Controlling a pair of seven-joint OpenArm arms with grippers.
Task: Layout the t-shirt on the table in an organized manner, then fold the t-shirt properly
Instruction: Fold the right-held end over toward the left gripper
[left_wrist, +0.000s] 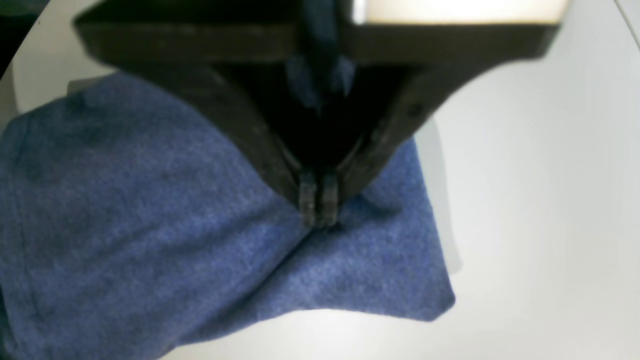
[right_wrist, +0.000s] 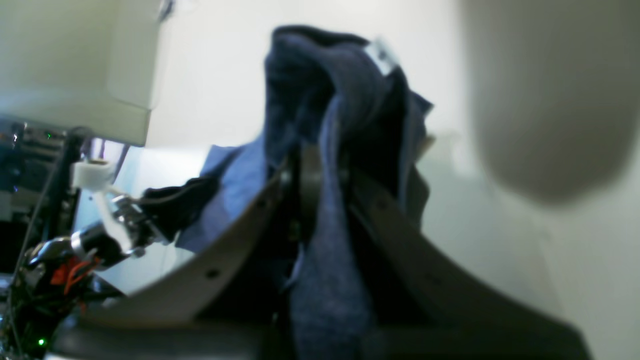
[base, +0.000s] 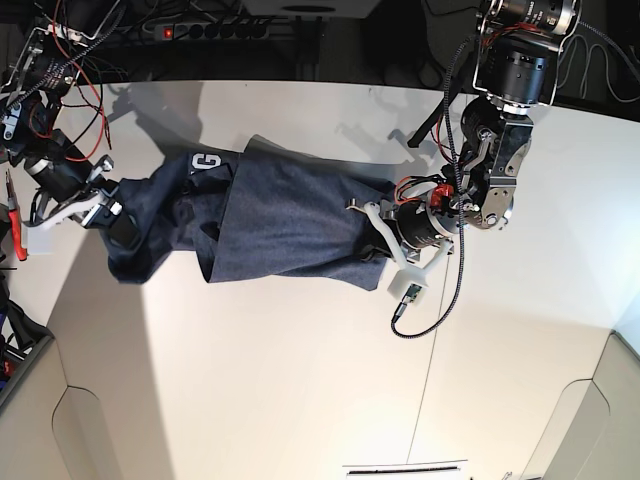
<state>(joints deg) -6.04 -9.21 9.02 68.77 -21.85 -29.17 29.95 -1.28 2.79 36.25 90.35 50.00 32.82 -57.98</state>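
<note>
The navy-blue t-shirt (base: 280, 225) is stretched across the white table (base: 300, 380), with a white letter showing near its left end. My left gripper (left_wrist: 317, 212) is shut on the shirt's cloth (left_wrist: 150, 225) at its right end; it shows in the base view (base: 372, 240). My right gripper (right_wrist: 320, 165) is shut on a bunch of shirt cloth (right_wrist: 330, 280) that hangs between its fingers; it sits at the shirt's left end in the base view (base: 118, 222). The shirt sags in folds between the two.
A thin dark seam (base: 432, 340) runs down the table on the right. A cable loop (base: 425, 320) hangs below the left arm. Wires and a power strip (base: 215, 28) lie beyond the table's far edge. Bare white table (left_wrist: 540, 200) lies right of the shirt.
</note>
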